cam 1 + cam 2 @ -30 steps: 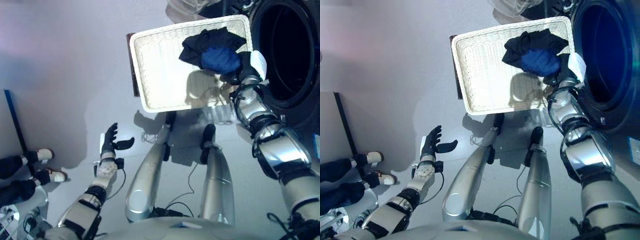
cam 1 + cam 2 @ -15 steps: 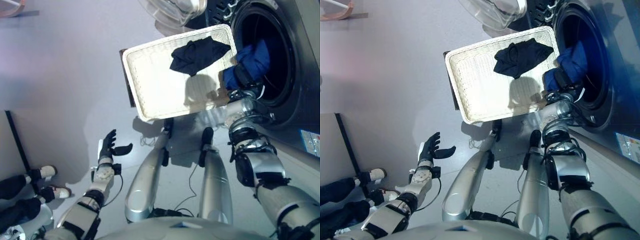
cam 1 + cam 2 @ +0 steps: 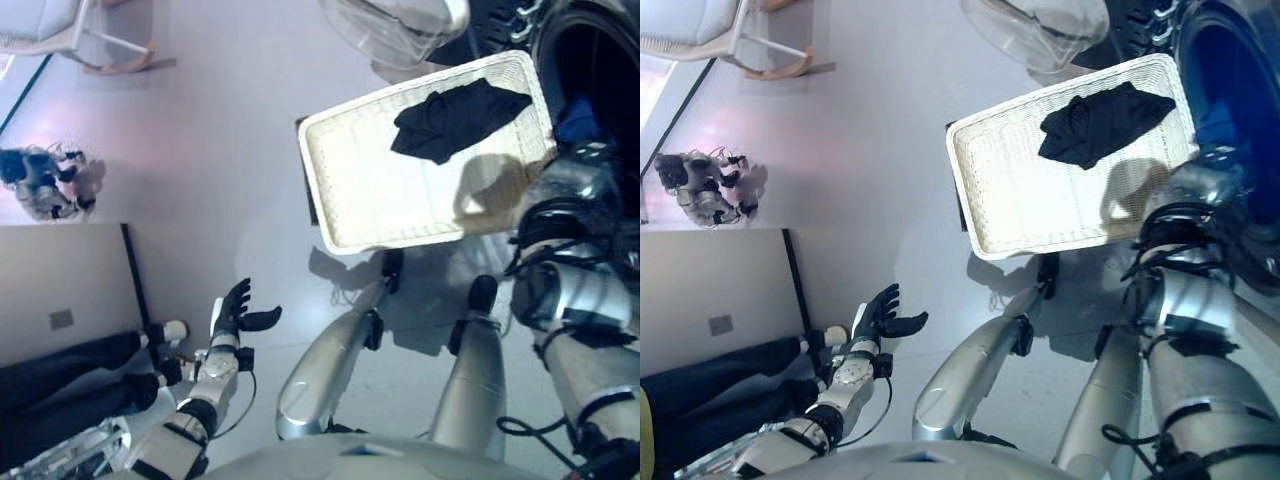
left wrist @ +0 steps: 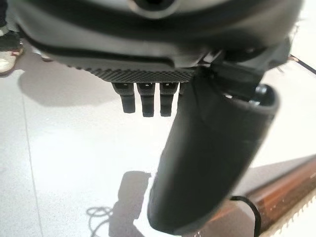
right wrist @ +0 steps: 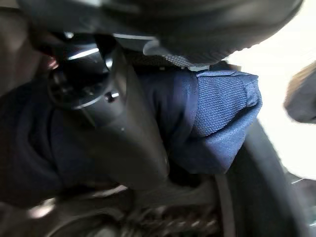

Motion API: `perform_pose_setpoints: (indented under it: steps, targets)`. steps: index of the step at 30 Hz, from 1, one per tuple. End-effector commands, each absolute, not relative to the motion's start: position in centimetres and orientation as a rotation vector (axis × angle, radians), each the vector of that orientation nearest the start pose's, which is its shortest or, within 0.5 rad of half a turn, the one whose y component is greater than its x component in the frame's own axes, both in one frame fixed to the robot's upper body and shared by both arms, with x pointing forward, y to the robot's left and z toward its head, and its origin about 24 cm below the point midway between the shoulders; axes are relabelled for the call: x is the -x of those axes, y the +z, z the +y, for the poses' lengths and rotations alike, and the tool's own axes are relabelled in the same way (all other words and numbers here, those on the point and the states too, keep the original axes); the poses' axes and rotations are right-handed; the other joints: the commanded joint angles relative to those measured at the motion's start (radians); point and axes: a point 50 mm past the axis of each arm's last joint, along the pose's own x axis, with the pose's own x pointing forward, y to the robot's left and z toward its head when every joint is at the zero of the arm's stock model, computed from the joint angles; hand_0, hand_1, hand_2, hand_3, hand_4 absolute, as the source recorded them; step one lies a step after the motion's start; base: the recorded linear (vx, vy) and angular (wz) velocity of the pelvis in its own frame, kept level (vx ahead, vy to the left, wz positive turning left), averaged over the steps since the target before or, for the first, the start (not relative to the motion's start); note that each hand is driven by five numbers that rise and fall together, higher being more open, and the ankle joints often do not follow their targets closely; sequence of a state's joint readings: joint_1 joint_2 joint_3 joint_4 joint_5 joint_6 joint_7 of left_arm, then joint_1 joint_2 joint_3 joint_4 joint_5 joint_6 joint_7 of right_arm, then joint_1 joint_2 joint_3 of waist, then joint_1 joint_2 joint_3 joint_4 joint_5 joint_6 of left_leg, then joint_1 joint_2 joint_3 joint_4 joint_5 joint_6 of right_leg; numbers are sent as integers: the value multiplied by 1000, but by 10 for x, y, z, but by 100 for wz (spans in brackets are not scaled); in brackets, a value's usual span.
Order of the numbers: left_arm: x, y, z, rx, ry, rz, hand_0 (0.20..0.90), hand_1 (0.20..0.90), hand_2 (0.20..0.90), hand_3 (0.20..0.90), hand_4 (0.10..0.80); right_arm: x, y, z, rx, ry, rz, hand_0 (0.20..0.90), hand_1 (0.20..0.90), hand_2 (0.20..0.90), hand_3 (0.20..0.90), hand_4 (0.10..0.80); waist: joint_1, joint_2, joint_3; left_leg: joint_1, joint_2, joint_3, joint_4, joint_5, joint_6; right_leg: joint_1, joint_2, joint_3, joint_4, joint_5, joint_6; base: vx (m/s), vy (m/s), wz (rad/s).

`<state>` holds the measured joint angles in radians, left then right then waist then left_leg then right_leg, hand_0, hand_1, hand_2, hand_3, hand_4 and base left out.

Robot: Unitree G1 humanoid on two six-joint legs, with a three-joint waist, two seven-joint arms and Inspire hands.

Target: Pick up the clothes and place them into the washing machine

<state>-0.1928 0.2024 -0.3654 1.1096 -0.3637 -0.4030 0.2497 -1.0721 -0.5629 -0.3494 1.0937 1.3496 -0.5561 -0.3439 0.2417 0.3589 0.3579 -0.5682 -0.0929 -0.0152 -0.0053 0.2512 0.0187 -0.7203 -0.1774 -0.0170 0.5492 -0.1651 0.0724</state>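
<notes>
A white wicker basket (image 3: 370, 200) holds a black garment (image 3: 455, 118) near its far end. The washing machine's dark drum opening (image 3: 600, 50) lies just to its right. My right arm reaches past the basket's right edge into the opening. A blue garment (image 3: 578, 118) shows at the drum's mouth. In the right wrist view my right hand (image 5: 123, 128) is curled on that blue garment (image 5: 217, 118). My left hand (image 3: 235, 310) hangs open and empty at the lower left, over the floor; its thumb (image 4: 207, 163) and fingers are spread.
The machine's clear round door (image 3: 400, 25) stands open above the basket. The dark brown box edge (image 3: 308, 190) shows at the basket's left. A person's legs (image 3: 70, 370) lie at the lower left by a partition wall (image 3: 60, 280). A chair (image 3: 90, 40) stands far left.
My right hand has carried the blue garment from the basket into the drum opening. The black garment stays in the basket. The camera has shifted. My left hand has risen a little.
</notes>
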Motion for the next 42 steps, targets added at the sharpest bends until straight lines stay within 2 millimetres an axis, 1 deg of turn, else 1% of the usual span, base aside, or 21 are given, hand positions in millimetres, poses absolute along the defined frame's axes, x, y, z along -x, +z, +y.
perform_pose_setpoints:
  steps: [1, 2, 3, 7, 8, 9, 10, 12, 13, 14, 15, 16, 17, 18, 19, 24, 27, 35, 38, 40, 42]
  targets:
    - [-197, -110, 212, -206, 234, 561, 900, 900, 900, 900, 800, -337, 265, -372, -1159, -818, -880, 300, 300, 300, 300, 400, 12, -3, -54, -35, -43, 34, 86, -111, -58, 101, -29, 51, -183, 110, 12, 108, 13, 13]
    - [-196, -110, 214, -206, 242, 564, 900, 900, 900, 900, 800, -334, 271, -375, -1147, -818, -899, 300, 300, 300, 300, 400, 14, -2, -58, -36, -42, 34, 85, -107, -57, 100, -27, 51, -185, 116, 11, 95, 4, 4]
    - [-193, -111, 218, -205, 253, 572, 900, 900, 900, 900, 800, -327, 285, -381, -1117, -810, -944, 300, 300, 300, 300, 400, 14, -10, -66, -33, -46, 35, 86, -116, -57, 104, -31, 49, -184, 107, 11, 118, 7, 1]
    - [-194, -109, 223, -200, 263, 561, 900, 900, 900, 900, 800, -313, 315, -392, -987, -815, -998, 300, 300, 300, 300, 400, 14, -21, -80, -35, -45, 33, 83, -117, -59, 106, -31, 47, -189, 105, 11, 80, 0, 2]
    - [-195, -109, 222, -197, 262, 560, 900, 900, 900, 900, 800, -313, 317, -391, -982, -817, -998, 300, 300, 300, 300, 400, 14, -19, -80, -36, -45, 33, 83, -118, -59, 105, -31, 47, -189, 105, 11, 60, -3, 4]
    - [-196, -108, 224, -203, 266, 557, 900, 900, 900, 900, 800, -310, 328, -392, -873, -827, -987, 300, 300, 300, 300, 400, 8, -30, -78, -35, -45, 33, 82, -118, -58, 108, -32, 47, -193, 106, 11, 35, -1, 5]
    - [-196, -108, 223, -199, 266, 556, 900, 900, 900, 900, 800, -311, 330, -391, -870, -827, -988, 300, 300, 300, 300, 400, 8, -27, -77, -36, -43, 34, 82, -117, -58, 108, -31, 47, -195, 109, 11, 22, -2, 5]
    - [-197, -106, 227, -210, 278, 548, 900, 900, 900, 900, 800, -304, 343, -395, -712, -878, -966, 300, 300, 300, 300, 400, 1, -41, -72, -40, -43, 34, 87, -122, -57, 108, -28, 43, -195, 109, 10, 35, -11, 6]
    - [-198, -106, 227, -207, 277, 547, 900, 900, 900, 900, 800, -305, 344, -394, -709, -879, -966, 300, 300, 300, 300, 400, 1, -39, -71, -42, -42, 34, 88, -121, -57, 108, -27, 43, -196, 111, 10, 35, -6, 7]
    - [-197, -105, 227, -209, 279, 545, 900, 900, 900, 900, 800, -302, 347, -395, -668, -902, -958, 406, 406, 406, 406, 471, 0, -38, -68, -46, -40, 34, 89, -116, -57, 104, -24, 43, -196, 119, 9, 24, 6, 7]
    - [-196, -105, 231, -221, 292, 541, 900, 900, 900, 900, 800, -296, 353, -398, -541, -968, -946, 836, 836, 836, 836, 758, -5, -45, -65, -49, -41, 33, 93, -121, -58, 105, -25, 42, -192, 110, 9, 28, 1, 6]
    - [-197, -104, 233, -227, 297, 533, 900, 900, 900, 900, 800, -294, 354, -400, -471, -1006, -926, 900, 900, 900, 900, 800, -6, -49, -63, -52, -42, 33, 94, -121, -58, 106, -26, 40, -191, 111, 8, 47, -2, 5]
    - [-197, -103, 234, -231, 302, 528, 900, 900, 900, 900, 800, -294, 355, -401, -451, -1023, -919, 900, 900, 900, 900, 800, -7, -49, -60, -55, -42, 32, 96, -120, -58, 105, -25, 38, -190, 113, 8, 16, -1, 7]
    - [-225, -90, 221, -237, 295, 469, 900, 900, 900, 900, 800, -303, 350, -391, -452, -1012, -896, 900, 900, 900, 900, 800, -20, -54, -60, -58, -40, 31, 97, -120, -58, 104, -20, 40, -193, 116, 6, 19, 5, 6]
    - [-234, -85, 217, -236, 282, 441, 900, 900, 900, 900, 800, -305, 350, -391, -479, -1007, -881, 900, 900, 900, 900, 800, -25, -54, -56, -60, -40, 31, 97, -121, -58, 104, -17, 40, -195, 115, 7, 22, 6, 4]
    - [-220, -91, 218, -216, 274, 451, 900, 900, 900, 900, 800, -300, 343, -403, -503, -1041, -846, 900, 900, 900, 900, 800, -11, -57, -58, -60, -42, 22, 103, -126, -53, 119, -16, 35, -202, 110, 6, 3, 3, 1]
    - [-216, -92, 219, -209, 268, 447, 900, 900, 900, 900, 800, -298, 338, -409, -543, -1036, -843, 900, 900, 900, 900, 800, -3, -58, -58, -57, -43, 17, 102, -126, -52, 122, -16, 32, -203, 111, 5, -2, 7, 1]
    - [-212, -92, 225, -201, 277, 450, 900, 900, 900, 900, 800, -303, 322, -410, -618, -1011, -825, 900, 900, 900, 900, 800, 7, -54, -56, -51, -44, 16, 98, -120, -50, 125, -12, 31, -206, 118, 4, -3, 4, 1]
    - [-214, -90, 227, -190, 283, 443, 900, 900, 900, 900, 800, -316, 305, -399, -771, -940, -824, 900, 900, 900, 900, 800, 9, -52, -49, -47, -45, 16, 98, -120, -48, 132, -12, 33, -212, 121, 5, -12, 5, 1]
    - [-215, -90, 227, -186, 271, 443, 900, 900, 900, 900, 800, -332, 279, -386, -959, -851, -802, 900, 900, 900, 900, 800, 12, -52, -50, -43, -45, 15, 98, -123, -47, 138, -11, 33, -214, 119, 5, 0, 0, 0]
    - [-217, -89, 228, -176, 272, 439, 900, 900, 900, 900, 800, -349, 256, -366, -1080, -769, -759, 900, 900, 900, 900, 800, 18, -55, -54, -37, -46, 16, 100, -127, -43, 143, -10, 34, -216, 119, 5, 0, 0, 0]
